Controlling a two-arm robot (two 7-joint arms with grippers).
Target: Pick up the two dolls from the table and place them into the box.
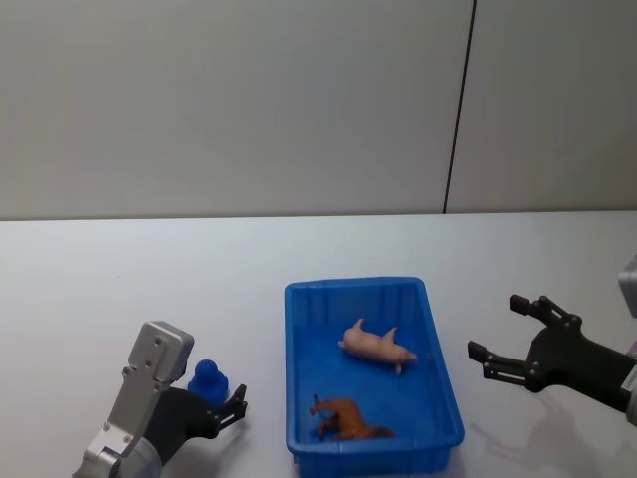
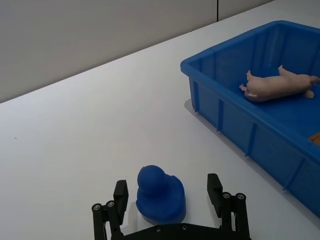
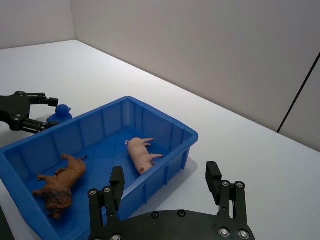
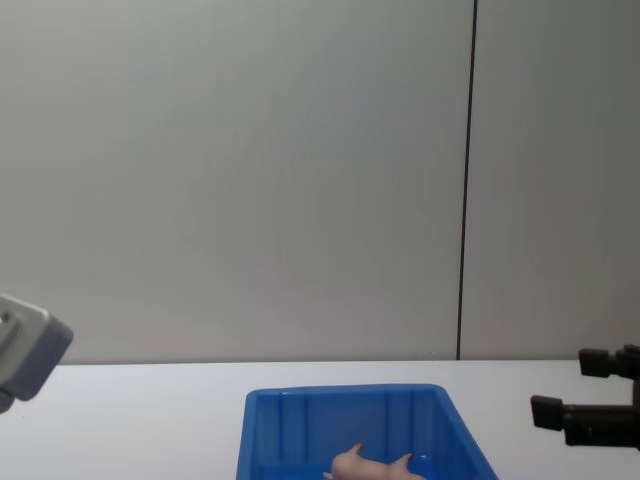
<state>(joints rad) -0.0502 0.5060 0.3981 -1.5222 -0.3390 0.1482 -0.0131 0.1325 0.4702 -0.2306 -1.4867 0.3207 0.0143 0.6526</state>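
Box sits mid-desk with a pink pig doll and a brown doll lying inside. Left claw is spread around a blue duck toy on the desk. Right claw hangs released, just right of the box.

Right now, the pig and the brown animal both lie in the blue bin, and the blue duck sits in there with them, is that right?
Not quite. The duck sits on the table, between the open left gripper's fingers, as the left wrist view shows. The pig and brown animal do lie in the bin.
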